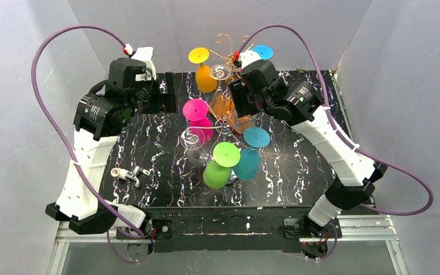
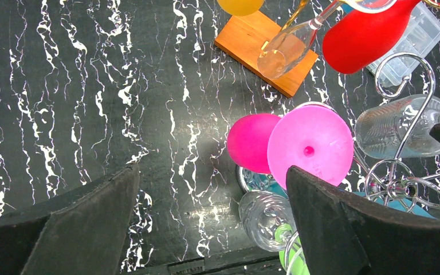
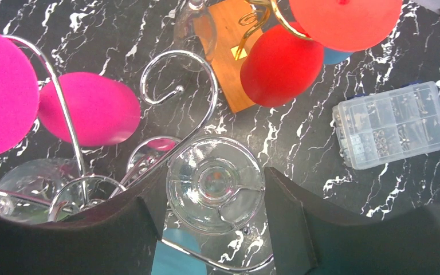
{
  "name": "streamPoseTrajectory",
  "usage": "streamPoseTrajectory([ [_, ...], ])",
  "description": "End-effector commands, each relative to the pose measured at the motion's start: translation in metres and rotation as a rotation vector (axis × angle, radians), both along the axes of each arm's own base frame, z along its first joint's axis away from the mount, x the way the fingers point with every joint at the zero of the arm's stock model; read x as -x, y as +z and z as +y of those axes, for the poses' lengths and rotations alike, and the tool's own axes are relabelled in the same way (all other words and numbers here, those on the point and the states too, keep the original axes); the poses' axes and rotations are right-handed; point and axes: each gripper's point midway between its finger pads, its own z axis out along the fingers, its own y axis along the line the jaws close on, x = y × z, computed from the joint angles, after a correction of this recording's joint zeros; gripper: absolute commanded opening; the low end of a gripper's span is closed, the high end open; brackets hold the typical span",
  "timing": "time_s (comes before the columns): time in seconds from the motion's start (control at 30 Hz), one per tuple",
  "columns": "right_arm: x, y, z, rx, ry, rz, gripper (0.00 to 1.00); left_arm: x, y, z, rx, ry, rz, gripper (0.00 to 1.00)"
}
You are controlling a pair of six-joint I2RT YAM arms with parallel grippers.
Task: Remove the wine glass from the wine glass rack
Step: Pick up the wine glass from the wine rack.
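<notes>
Grey walls all round, a black white-veined table below, and in the middle stands the wine glass rack, crowded with glasses hanging foot-up. The right gripper is in among the scrolls. Its fingers sit either side of the round foot of the clear wine glass, and by the look of it they're pressed onto the rim. So that's a grip on the foot, with the glass hanging on its wire arm and not yet free. The left gripper is spread wide over bare table, holding nothing, with the pink glass just beside its right finger. Now the danger: the stem looks to sit in a curled hook, so a pull along the wrong line could snag the wire and rock the whole tree. The red glass and the pink one hang near enough to get clipped. A smooth foot pinched by its edge could also slip out. As for containers, the clear plastic box on the table holds small bits in its compartments, too tiny to name. The clear glass, upside down, holds nothing.
</notes>
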Motion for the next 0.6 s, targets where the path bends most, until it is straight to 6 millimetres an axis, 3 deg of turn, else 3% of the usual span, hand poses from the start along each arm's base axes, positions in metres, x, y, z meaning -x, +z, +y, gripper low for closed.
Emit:
streamPoseTrajectory([
  [0.0,-0.018,0.041,-0.002,-0.078,-0.070,-0.138,0.37,0.003,0.002,0.002,-0.005,-0.009,-0.009,0.99],
  [0.57,-0.028,0.049,-0.029,-0.033,-0.212,-0.203,0.37,0.004,0.006,-0.011,0.034,-0.079,-0.023,0.99],
])
